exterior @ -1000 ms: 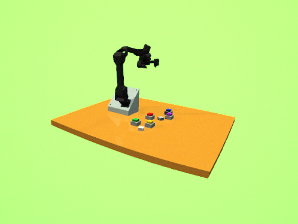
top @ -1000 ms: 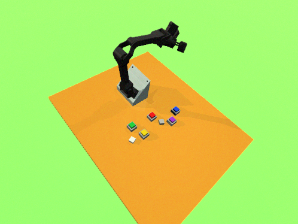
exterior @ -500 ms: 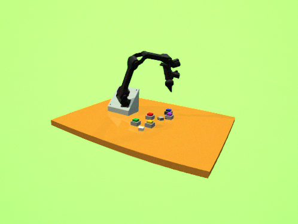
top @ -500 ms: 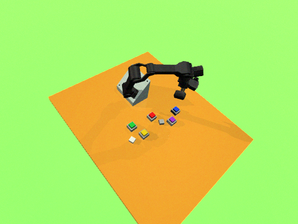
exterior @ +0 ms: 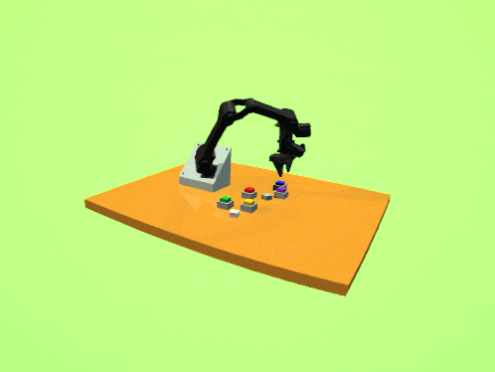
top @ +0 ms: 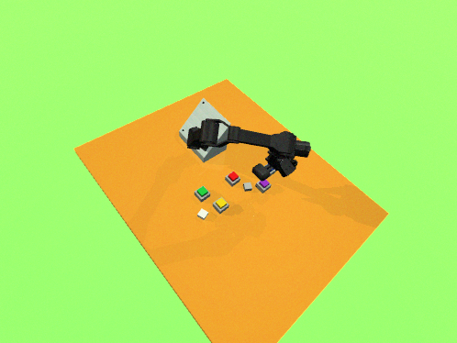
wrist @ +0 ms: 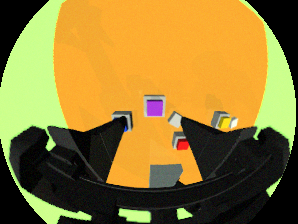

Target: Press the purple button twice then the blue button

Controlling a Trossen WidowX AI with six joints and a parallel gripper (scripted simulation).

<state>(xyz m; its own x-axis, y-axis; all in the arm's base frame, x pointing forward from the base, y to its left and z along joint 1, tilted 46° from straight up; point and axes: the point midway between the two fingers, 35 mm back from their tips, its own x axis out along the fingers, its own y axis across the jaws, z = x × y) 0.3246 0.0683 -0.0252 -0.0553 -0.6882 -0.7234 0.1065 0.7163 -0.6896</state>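
Arm: black, six-joint, mounted on a grey wedge base [exterior: 221,174] at the back of an orange mat [exterior: 298,249]; reaches forward and bends down over the button cluster.

Gripper [exterior: 281,169]: points downward, hanging above the buttons, clear of them. Fingers stand wide apart; nothing between them.

Purple button [top: 263,183]: on a grey housing, right end of the cluster; centred between the fingertips in the wrist view.

Blue button [exterior: 278,184]: just behind the purple one, below the gripper; hidden by the arm in the top view.

Red button [top: 233,176]: left of the purple one.

Grey block [top: 248,186]: between the red and purple buttons.

Green button [top: 202,191], yellow button [top: 221,203]: nearer the front, side by side.

White block [top: 203,213]: just beside the yellow button.
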